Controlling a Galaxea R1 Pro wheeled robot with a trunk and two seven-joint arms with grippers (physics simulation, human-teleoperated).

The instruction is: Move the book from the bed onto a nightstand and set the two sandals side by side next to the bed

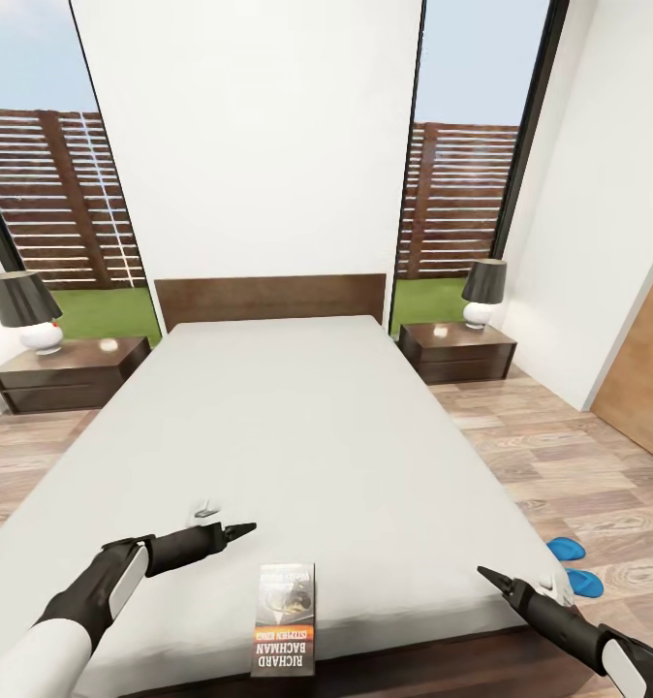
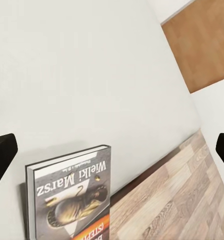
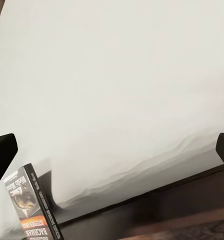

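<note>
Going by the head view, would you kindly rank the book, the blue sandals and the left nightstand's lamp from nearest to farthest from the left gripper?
1. The book, lying at the bed's foot edge, just right of the left gripper.
2. The blue sandals, on the floor right of the bed.
3. The lamp, on the left nightstand by the headboard.

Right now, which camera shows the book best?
The head view: the whole book lies flat at the mattress's foot edge, between both grippers. The left wrist view shows its cover close, cut off at one end; the right wrist view catches most of it.
</note>
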